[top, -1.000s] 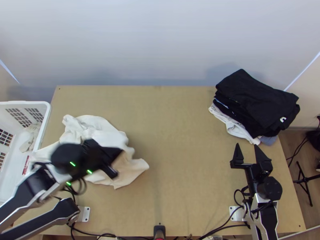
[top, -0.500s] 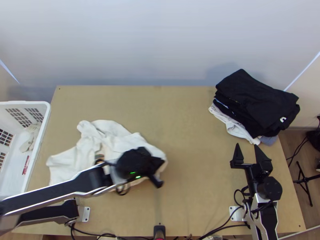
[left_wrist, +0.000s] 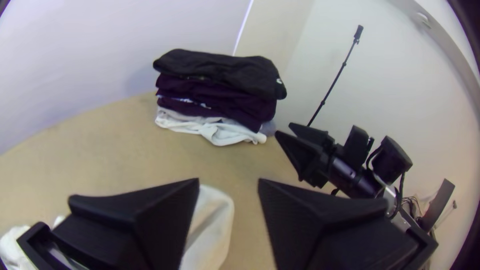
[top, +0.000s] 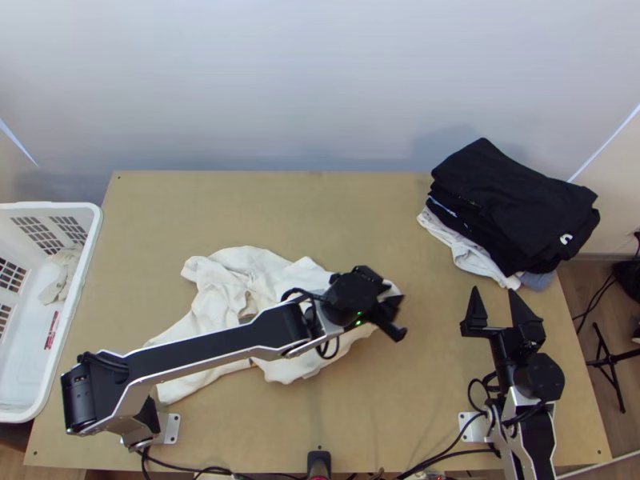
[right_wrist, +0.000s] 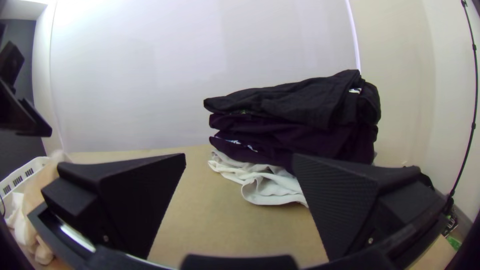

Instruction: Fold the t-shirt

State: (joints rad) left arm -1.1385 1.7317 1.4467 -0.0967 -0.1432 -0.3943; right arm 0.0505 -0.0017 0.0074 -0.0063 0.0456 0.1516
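The white t-shirt [top: 228, 280] lies bunched and wrinkled on the table, left of centre, partly hidden under the left arm. Above its right end is my left gripper [top: 399, 317], fingers spread. In the left wrist view, the left gripper [left_wrist: 229, 192] stands open, with a flap of the t-shirt [left_wrist: 212, 225] seen below and between its fingers. My right gripper [top: 494, 294] is open near the table's right side, apart from the t-shirt. Seen from its own wrist, the right gripper [right_wrist: 239, 165] has nothing between its fingers.
A stack of folded dark clothes [top: 512, 208] with white and grey ones beneath stands at the table's back right. At the left edge is a white basket [top: 90, 240] with a light cloth inside. Bare tabletop [top: 304, 208] stretches behind the t-shirt.
The left arm has swung to the right over the table, and the t-shirt has shifted the same way, from near the basket towards the middle. The right arm has kept still.
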